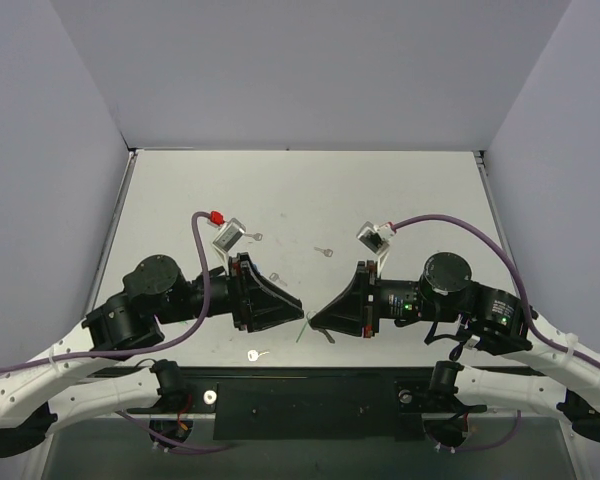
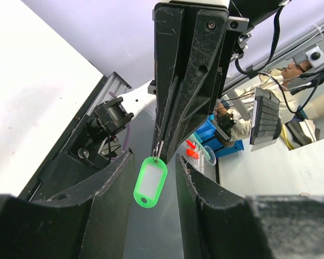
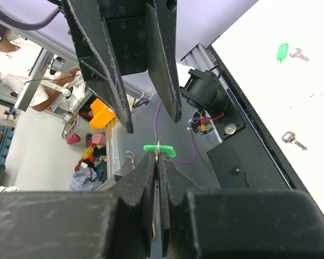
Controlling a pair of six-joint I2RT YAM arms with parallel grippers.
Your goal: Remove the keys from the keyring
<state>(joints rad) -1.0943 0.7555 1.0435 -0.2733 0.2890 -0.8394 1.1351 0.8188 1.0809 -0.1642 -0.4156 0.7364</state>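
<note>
Keyring (image 2: 150,183) hangs in the air between your two arms, above the near part of the table (image 1: 400,190), about midway from left to right. Your right claw (image 3: 159,159) is clenched on its thin metal ring: the fingers are pressed together with the ring pinched at their tips. The light-green tag dangles below that grip, with its pale label panel facing the left wrist camera. Your left claw (image 2: 154,156) is released. Its two fingers stand apart, one on each side of the tag, and in the left wrist view neither touches it. From above, the two claws meet almost tip to tip, the left one reaching in from the left and the right one from the right. The tag shows there only as a thin green sliver just near of the tips. You can tell from the top view that a grey key hangs on the ring. A silver key (image 3: 294,140) lies flat on the table close to the near edge, apart from both claws. Further left along that edge lies a brighter green tag (image 3: 282,52) with another key (image 3: 298,54) just beside it. A third key (image 1: 325,251) lies farther out near the middle of the table. A fourth key (image 1: 257,237) lies to its left.
</note>
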